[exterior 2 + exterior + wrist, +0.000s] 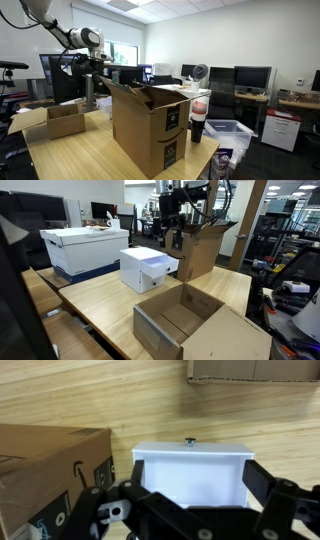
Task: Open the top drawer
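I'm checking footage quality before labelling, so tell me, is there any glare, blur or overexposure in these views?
In an exterior view the white cabinet is washed out on top. In an exterior view the window is blown out. In the wrist view the near gripper is dark and soft, and the knob is sharper.

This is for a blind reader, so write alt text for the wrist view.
Open jaws frame a small white cabinet on a wooden table, with its knob at the far edge. A cardboard box stands at the picture's left, and a second box shows at the top edge.
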Robot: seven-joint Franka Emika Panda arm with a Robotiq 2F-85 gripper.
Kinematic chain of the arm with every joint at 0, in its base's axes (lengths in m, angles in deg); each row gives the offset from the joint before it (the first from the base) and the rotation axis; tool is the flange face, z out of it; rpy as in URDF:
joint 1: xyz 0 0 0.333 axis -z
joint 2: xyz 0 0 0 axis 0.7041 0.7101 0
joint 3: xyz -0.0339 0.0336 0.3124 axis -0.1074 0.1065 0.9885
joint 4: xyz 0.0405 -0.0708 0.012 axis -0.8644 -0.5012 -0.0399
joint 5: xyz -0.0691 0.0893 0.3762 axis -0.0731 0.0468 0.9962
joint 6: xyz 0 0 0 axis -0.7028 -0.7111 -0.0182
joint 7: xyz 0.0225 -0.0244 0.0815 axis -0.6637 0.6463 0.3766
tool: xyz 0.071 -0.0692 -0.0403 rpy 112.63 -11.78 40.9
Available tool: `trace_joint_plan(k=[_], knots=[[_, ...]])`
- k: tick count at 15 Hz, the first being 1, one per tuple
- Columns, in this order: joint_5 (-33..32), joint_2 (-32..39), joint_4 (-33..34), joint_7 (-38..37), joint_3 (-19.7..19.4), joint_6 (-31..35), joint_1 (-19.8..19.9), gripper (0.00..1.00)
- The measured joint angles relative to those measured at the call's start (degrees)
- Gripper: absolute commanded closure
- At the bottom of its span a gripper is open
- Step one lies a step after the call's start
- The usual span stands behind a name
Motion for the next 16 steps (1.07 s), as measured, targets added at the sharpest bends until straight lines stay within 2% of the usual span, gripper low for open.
trace_joint_plan(k=[4, 16], knots=[[-1.90, -1.07, 2.19, 0.27, 0.13, -0.60, 0.19, 0.00], [-2.78, -3.25, 2.33, 3.62, 0.35, 0.74, 1.37, 0.00]])
